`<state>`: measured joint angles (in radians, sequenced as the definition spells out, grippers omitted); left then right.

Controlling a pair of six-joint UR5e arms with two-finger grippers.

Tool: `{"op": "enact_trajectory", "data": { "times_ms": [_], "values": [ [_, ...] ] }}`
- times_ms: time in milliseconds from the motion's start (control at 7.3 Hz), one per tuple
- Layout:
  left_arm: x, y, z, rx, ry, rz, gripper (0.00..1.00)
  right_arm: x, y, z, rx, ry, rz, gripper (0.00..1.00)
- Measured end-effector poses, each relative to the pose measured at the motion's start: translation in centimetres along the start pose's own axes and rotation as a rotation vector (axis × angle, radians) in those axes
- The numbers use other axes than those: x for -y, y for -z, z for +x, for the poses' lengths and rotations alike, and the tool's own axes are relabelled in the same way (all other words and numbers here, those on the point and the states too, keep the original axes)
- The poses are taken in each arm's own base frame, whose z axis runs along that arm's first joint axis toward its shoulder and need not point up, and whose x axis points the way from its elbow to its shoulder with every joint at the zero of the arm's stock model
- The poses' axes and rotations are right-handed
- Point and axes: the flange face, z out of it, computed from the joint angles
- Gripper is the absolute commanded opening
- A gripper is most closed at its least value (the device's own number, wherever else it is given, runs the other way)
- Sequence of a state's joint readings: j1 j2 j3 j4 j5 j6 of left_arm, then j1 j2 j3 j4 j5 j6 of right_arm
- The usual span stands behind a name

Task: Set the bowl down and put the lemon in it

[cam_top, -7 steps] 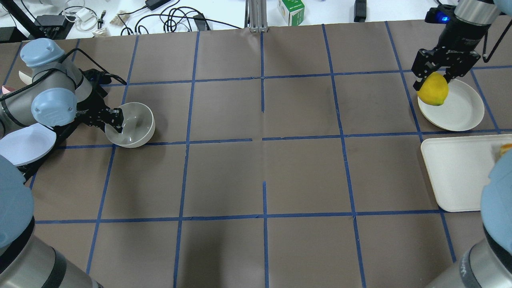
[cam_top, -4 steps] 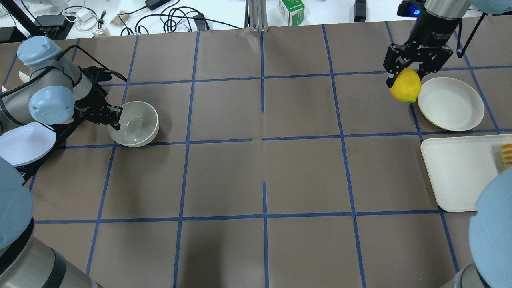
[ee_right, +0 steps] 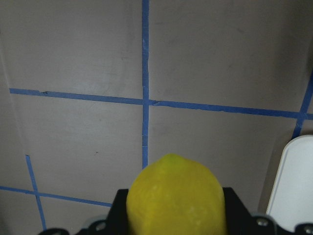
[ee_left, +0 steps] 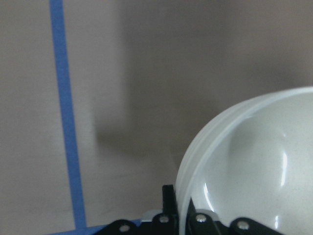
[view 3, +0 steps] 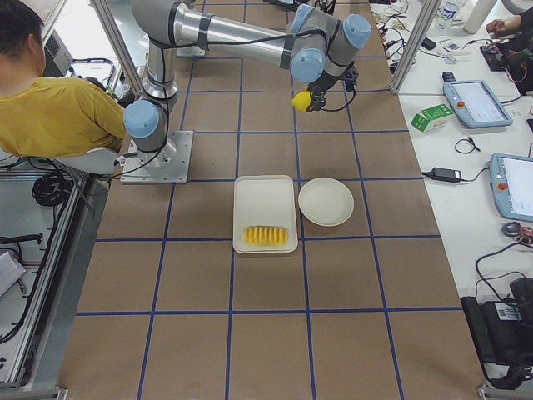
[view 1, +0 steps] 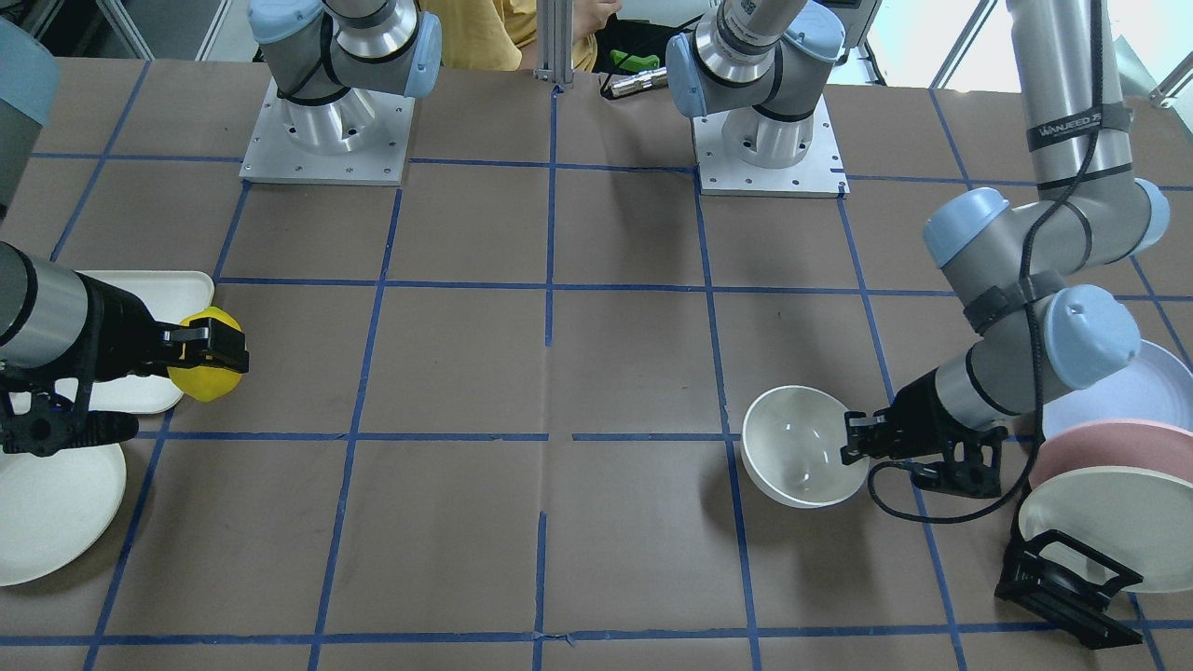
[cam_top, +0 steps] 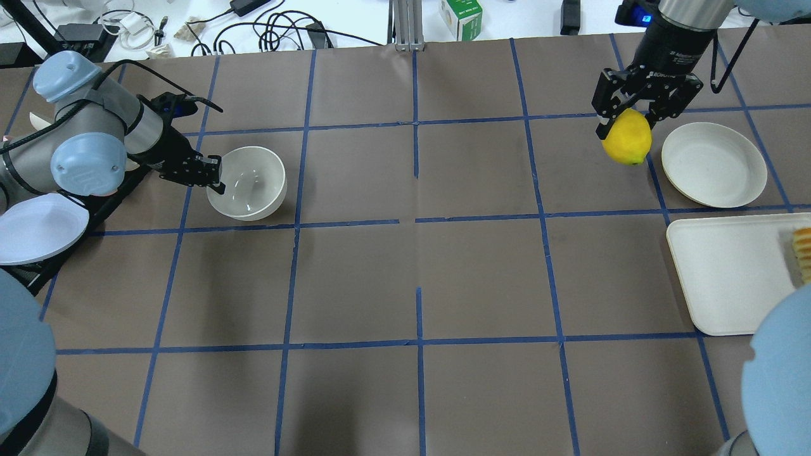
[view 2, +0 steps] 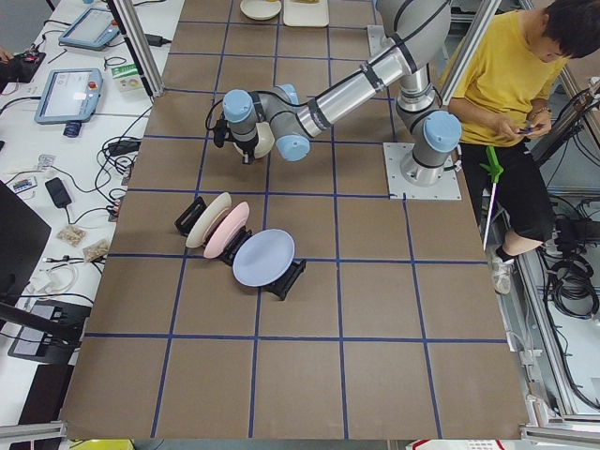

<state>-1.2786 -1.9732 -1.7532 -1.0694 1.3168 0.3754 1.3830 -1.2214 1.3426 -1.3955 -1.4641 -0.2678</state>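
Awaiting placement, the bowl (cam_top: 250, 183) is pinched at its rim by the left gripper (cam_top: 215, 177), while the lemon (cam_top: 626, 140) is clamped in the right gripper (cam_top: 627, 123), well apart.

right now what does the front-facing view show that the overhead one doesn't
Only front-facing: the arm bases mounted on the table. Only overhead: the sliced fruit on the tray, plus cables and a green box beyond the table. Both: the left gripper holding the bowl by its rim, the right gripper holding the lemon near the round plate.
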Motion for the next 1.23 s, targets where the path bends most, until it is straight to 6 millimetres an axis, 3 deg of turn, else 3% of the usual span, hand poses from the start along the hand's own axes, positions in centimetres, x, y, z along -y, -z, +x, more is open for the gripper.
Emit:
{"op": "enact_trajectory", "data": {
  "times_ms": [411, 548, 685, 1096, 1233],
  "values": [
    [-0.5, -3.8, 15.7, -0.011, 0.095, -0.040, 0.00, -0.2, -0.2, -0.6, 0.002, 0.005, -0.005, 0.00],
    [-1.0, -5.1, 19.8, -0.004, 0.146, -0.044, 0.00, -0.3, -0.2, -1.8, 0.000, -0.002, -0.004, 0.00],
    [-1.4, -6.1, 22.5, 0.001, 0.197, -0.047, 0.00, -0.4, -0.4, -3.6, -0.006, -0.021, -0.004, 0.00],
    [-2.5, -8.1, 25.9, 0.009, 0.226, -0.068, 0.00, -0.6, -1.2, -7.7, -0.023, -0.009, -0.007, 0.00],
    [-2.7, -8.6, 26.4, 0.011, 0.218, -0.067, 0.72, -0.7, -1.3, -8.6, -0.027, -0.008, -0.008, 0.00]
  ]
}}
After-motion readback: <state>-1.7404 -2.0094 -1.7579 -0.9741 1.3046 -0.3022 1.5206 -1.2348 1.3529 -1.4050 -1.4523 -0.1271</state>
